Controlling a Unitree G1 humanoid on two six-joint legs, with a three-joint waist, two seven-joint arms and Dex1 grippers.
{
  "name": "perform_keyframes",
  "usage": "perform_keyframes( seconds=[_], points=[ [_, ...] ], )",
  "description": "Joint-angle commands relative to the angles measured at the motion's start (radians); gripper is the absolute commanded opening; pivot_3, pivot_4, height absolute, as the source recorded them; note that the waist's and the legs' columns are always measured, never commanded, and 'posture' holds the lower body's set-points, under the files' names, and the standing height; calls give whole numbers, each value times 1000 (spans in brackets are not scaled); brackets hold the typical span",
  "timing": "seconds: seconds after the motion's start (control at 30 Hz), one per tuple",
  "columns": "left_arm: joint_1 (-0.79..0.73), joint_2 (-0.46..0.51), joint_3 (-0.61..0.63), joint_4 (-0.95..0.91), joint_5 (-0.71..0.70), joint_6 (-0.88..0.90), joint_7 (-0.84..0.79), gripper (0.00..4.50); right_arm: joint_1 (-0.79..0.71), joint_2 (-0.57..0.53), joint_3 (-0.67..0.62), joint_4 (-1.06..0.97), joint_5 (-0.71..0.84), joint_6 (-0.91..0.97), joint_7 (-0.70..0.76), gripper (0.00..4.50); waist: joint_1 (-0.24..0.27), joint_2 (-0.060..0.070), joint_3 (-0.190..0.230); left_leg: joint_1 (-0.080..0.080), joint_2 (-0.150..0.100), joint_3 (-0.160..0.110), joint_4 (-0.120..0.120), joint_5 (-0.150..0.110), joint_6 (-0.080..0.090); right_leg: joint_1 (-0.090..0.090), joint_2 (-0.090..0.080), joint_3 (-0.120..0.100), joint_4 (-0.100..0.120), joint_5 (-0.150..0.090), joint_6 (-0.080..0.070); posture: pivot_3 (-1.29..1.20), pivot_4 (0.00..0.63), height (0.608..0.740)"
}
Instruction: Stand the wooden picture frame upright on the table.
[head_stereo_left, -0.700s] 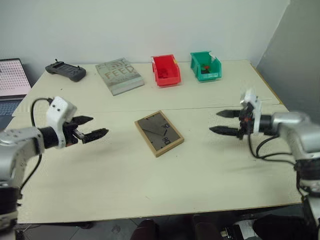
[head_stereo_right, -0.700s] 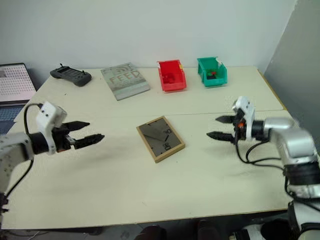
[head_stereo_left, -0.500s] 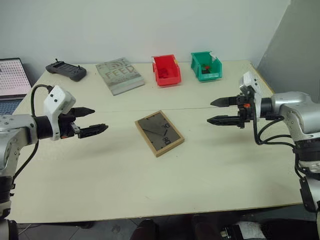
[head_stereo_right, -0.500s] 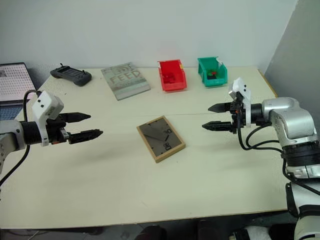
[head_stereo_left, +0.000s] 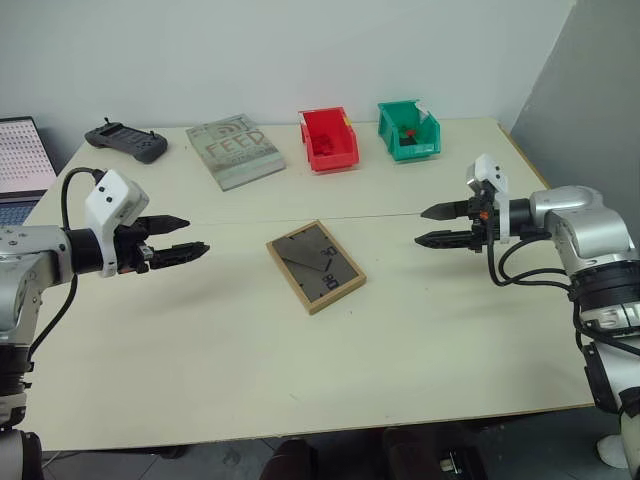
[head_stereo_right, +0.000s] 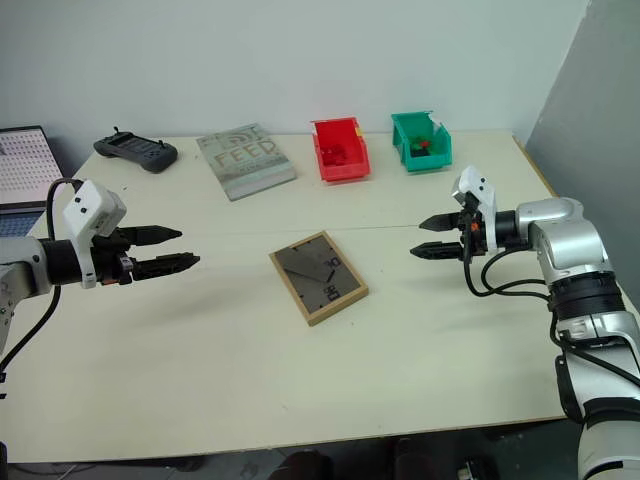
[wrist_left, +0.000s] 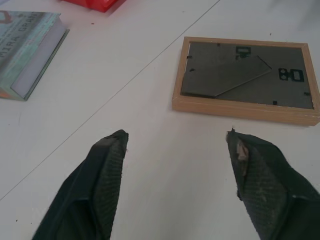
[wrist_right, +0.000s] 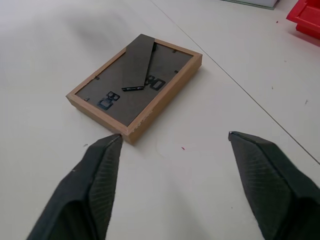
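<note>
With fingers spread and empty, the left gripper (head_stereo_left: 190, 235) and the right gripper (head_stereo_left: 428, 226) hung above the table (head_stereo_left: 420, 330), pointing inward from either side at the wooden picture frame (head_stereo_left: 315, 266), which lay flat between them, dark back up.

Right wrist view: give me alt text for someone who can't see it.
The wooden picture frame lies face down on the table, dark back and folded stand up. The right gripper hangs open above the table just short of it, one fingertip near the frame's corner. A red bin sits beyond.
</note>
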Motion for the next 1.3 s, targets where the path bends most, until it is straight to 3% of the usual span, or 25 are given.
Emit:
perform_keyframes(
  seconds=[0.03, 0.17, 0.37, 0.6, 0.9, 1.0, 1.1, 1.3],
  points=[
    [-43, -64, -1, 22, 46, -69, 81, 2351, -67, 72, 0, 121, -76, -120, -108, 2352, 0, 0, 0, 0, 0, 0, 0, 1, -1, 0, 0, 0, 0, 0, 0, 0, 150, 740],
    [-46, -190, -29, 42, 113, -114, 215, 1295, -108, 217, -3, 264, -136, -218, -272, 1186, -1, 0, -1, 0, 0, 0, 1, 1, -2, -1, 0, 0, 2, 0, 0, 0, 150, 740],
    [-17, -366, -95, -11, 186, -102, 382, 64, -133, 377, 34, 436, -255, -401, -470, 0, -8, 0, -1, -8, 0, 1, 3, 2, -3, -8, 0, 1, 2, 1, 0, 0, 150, 740],
    [1, -497, -204, -31, 283, -85, 503, 25, -120, 497, 67, 540, -342, -501, -584, 0, -12, -1, -2, -7, -1, 0, 3, 2, -3, -8, 0, 1, 4, 1, 0, 0, 150, 740],
    [11, -518, -298, -152, 266, 9, 417, 25, 1, 521, 63, 303, -287, -399, -401, 0, -17, -1, -2, -7, -1, 0, 3, 2, -3, -7, 0, 1, 4, 1, 0, 0, 150, 740],
    [19, -503, -309, -213, 242, 55, 375, 25, 64, 490, 82, 151, -267, -313, -326, 0, -18, -1, -2, -7, -1, 0, 3, 2, -3, -7, 0, 1, 5, 1, 0, 0, 150, 740],
    [70, -429, -346, -362, 218, 111, 286, 25, 173, 425, 114, -102, -239, -181, -241, 0, -19, -1, -2, -8, -1, -1, 3, 2, -3, -8, 0, 1, 4, 1, 0, 0, 150, 740],
    [149, -308, -371, -543, 185, 178, 179, 25, 298, 334, 153, -397, -220, -27, -179, 0, -15, -1, -2, -8, -1, -2, 3, 2, -3, -8, 0, 1, 4, 1, 0, 0, 150, 740]
  ],
)
